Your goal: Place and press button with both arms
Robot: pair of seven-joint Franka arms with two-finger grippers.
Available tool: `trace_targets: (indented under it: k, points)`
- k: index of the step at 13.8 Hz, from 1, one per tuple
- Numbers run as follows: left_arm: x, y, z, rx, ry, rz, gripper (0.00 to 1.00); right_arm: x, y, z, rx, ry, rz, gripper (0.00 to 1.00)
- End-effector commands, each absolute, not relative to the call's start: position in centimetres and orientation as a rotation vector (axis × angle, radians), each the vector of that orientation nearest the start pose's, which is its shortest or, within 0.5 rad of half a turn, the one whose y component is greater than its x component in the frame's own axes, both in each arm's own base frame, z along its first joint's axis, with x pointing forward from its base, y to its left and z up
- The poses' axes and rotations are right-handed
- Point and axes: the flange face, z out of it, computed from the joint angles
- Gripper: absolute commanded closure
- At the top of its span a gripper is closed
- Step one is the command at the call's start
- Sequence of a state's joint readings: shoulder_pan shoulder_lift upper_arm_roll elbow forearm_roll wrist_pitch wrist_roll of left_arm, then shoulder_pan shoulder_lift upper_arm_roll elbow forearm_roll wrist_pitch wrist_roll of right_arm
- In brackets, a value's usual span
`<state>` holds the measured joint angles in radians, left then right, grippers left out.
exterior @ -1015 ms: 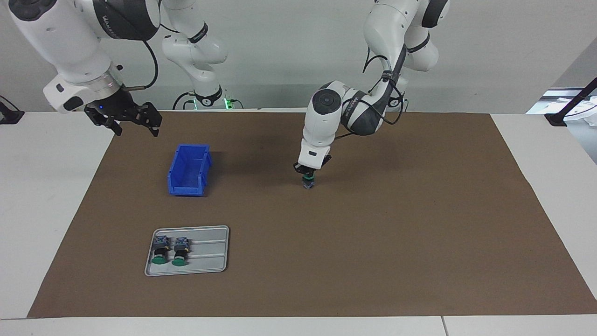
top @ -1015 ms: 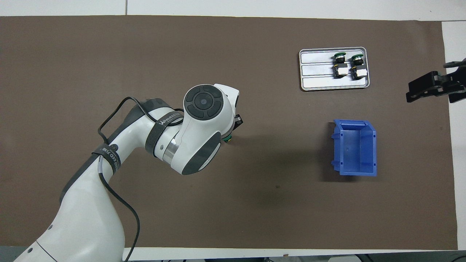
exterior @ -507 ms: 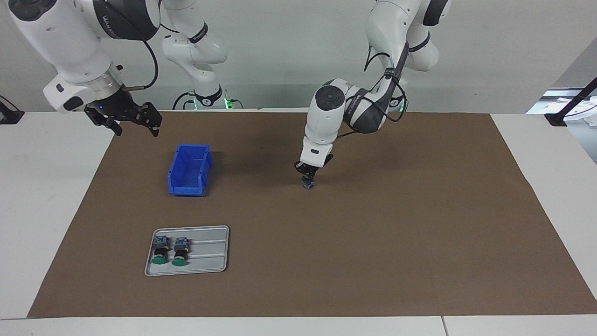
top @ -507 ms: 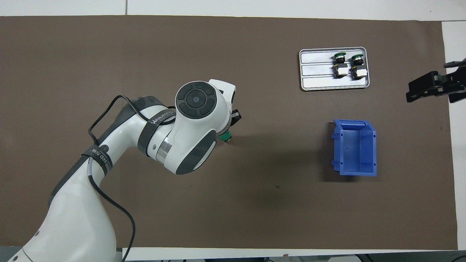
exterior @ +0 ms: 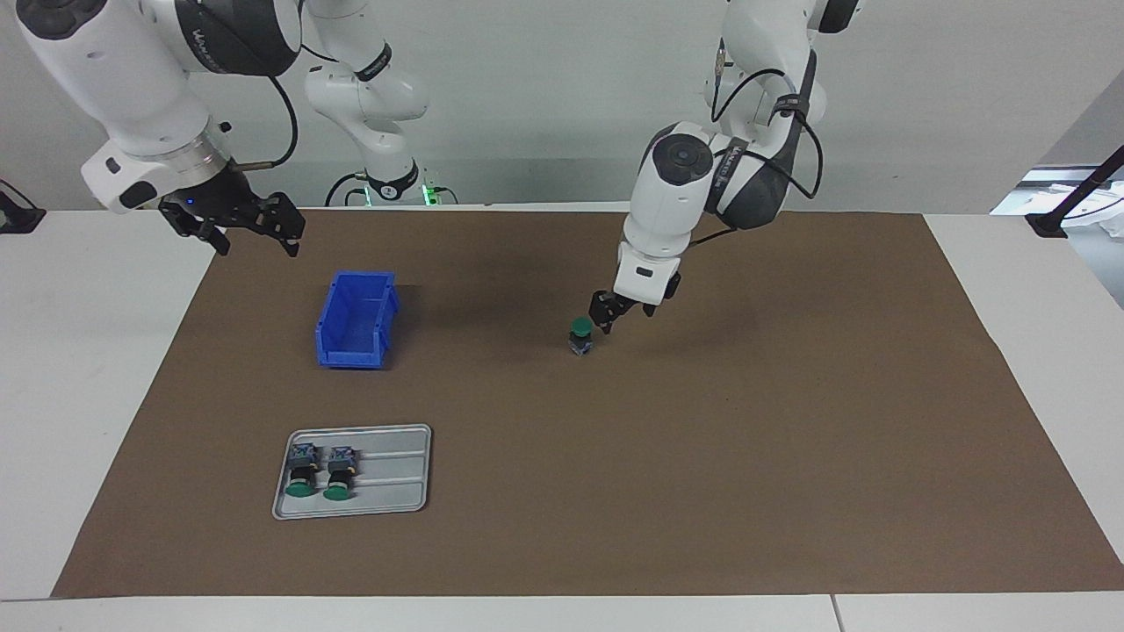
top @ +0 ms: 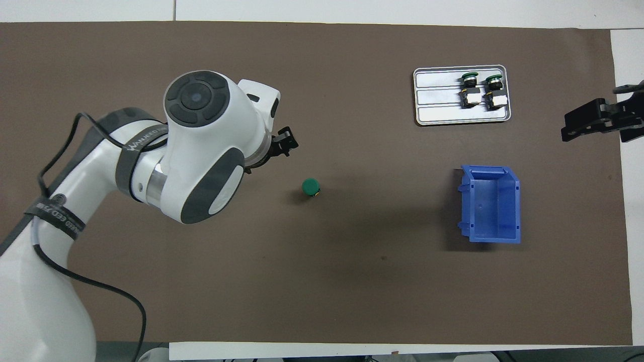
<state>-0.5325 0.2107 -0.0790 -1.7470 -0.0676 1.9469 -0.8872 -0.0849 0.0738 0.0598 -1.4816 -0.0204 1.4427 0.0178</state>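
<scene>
A green-capped button (exterior: 580, 336) stands upright on the brown mat near the table's middle, cap up; it also shows in the overhead view (top: 311, 187). My left gripper (exterior: 625, 314) is open and empty, lifted a little above the mat just beside the button toward the left arm's end, not touching it. In the overhead view the left gripper (top: 282, 149) is mostly hidden under its wrist. My right gripper (exterior: 255, 230) is open and empty and waits in the air over the mat's edge at the right arm's end (top: 598, 120).
A grey ridged tray (exterior: 395, 474) with two more green buttons (exterior: 303, 470) lying on it sits farther from the robots, toward the right arm's end. An empty blue bin (exterior: 356, 320) stands nearer the robots than that tray.
My left gripper has let go of the button, risen and drawn back toward the left arm's end. The button stays standing on the mat. The right arm has not moved.
</scene>
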Motion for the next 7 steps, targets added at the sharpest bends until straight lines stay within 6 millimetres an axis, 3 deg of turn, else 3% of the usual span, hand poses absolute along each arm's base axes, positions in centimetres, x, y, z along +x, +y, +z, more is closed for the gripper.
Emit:
trace_targets:
  k: [1,7]
  points:
    - [51.8,-30.5,46.9,-3.131,-0.36,0.141,0.02,55.6,-1.9,61.5,-3.144,0.042,0.174,0.02]
    - [54.0,-16.6,51.1,-3.155,-0.221,0.144,0.01,55.6,-1.9,61.5,-3.144,0.04,0.174,0.02]
